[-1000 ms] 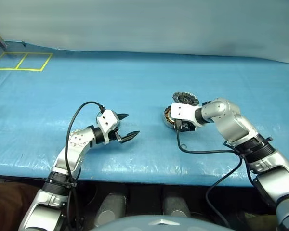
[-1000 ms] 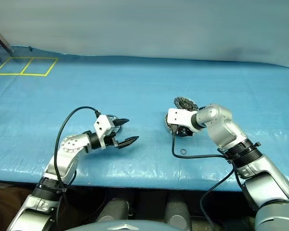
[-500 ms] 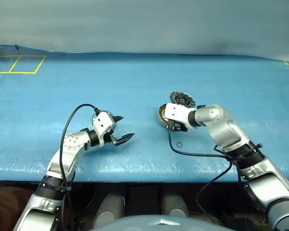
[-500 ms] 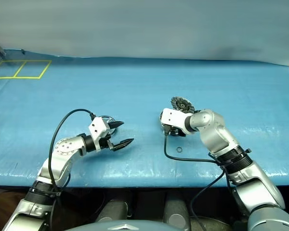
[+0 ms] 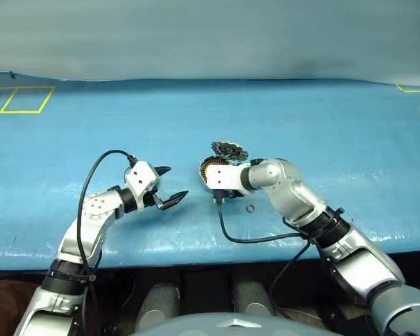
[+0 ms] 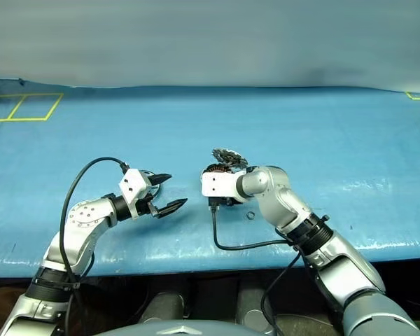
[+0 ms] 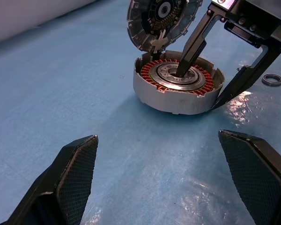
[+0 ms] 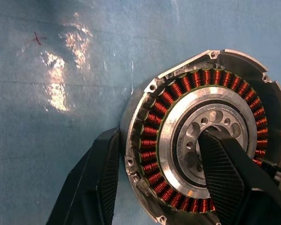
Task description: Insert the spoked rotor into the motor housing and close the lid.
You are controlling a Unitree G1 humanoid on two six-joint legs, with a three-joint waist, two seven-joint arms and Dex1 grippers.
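The motor housing (image 7: 168,98), a round silver casing with copper windings, rests on the blue mat. The lid (image 7: 161,18) stands upright at its far rim, segmented face towards the housing. My right gripper (image 7: 198,89) is shut on the housing's wall, one finger on the dark hub and the other against the outside. My left gripper (image 5: 176,183) hangs open to the left of the housing, nothing between its fingers. A thin silvery arc (image 6: 145,172) peeks from behind the left gripper; I cannot tell whether it is the spoked rotor.
A tiny black ring (image 5: 250,207) lies on the mat just right of the housing. The right arm's black cable (image 5: 245,238) loops over the mat near the front edge. Yellow tape squares (image 5: 14,98) mark the far left.
The right gripper slid left and the housing with its upright lid came along, away from the black ring. The view also panned. The left gripper barely moved.
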